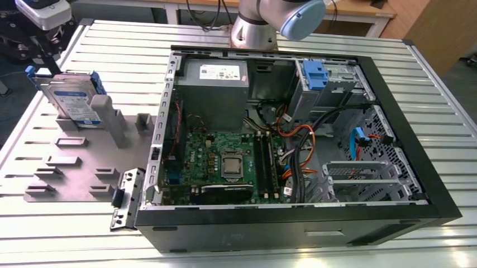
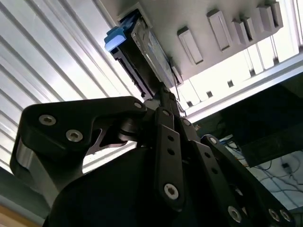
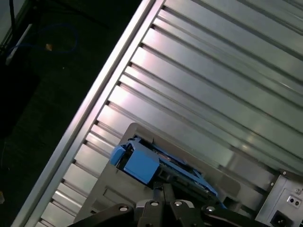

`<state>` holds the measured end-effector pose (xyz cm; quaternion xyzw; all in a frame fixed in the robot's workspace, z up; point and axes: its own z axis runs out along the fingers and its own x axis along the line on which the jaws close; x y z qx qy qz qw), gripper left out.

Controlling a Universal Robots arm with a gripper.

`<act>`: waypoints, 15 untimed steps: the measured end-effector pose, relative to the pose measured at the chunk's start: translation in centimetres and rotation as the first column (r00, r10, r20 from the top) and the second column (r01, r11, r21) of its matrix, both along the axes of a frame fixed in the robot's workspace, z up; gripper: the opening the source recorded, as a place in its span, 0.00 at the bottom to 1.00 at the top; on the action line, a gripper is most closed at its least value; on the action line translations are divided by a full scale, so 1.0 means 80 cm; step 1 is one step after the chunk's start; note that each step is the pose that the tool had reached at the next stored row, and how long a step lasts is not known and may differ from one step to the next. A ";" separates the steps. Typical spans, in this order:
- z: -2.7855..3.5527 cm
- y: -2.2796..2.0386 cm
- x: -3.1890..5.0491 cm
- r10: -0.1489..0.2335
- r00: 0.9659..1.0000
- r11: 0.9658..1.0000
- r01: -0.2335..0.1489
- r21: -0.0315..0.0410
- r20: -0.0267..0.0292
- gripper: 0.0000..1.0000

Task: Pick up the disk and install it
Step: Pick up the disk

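A ribbed metal table (image 1: 111, 33) is carrying everything, with an open computer case (image 1: 298, 231) lying on its side across most of it. On the exterior view's left, a grey fixture plate (image 1: 75, 167) is holding the disk (image 1: 73, 99) upright in a slot, well apart from the case's drive bay (image 1: 320, 78). In the second wrist view the gripper (image 2: 163, 91) is hanging right at the disk's end; whether it is clamping the disk I cannot tell. The pick-up seems to be the step in hand. Doing it well is calling for a centred hold and a straight pull along the slot, since tilting would likely jam the frame.
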<state>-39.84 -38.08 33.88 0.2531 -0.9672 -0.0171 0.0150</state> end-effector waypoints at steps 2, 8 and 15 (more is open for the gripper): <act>0.0000 0.0000 0.000 0.036 0.999 0.999 -0.036 0.000 0.000 0.11; -0.0001 0.0000 0.000 0.145 0.989 0.989 -0.145 0.000 0.000 0.11; -0.0003 0.0000 0.000 0.269 0.963 0.963 -0.269 0.000 0.000 0.11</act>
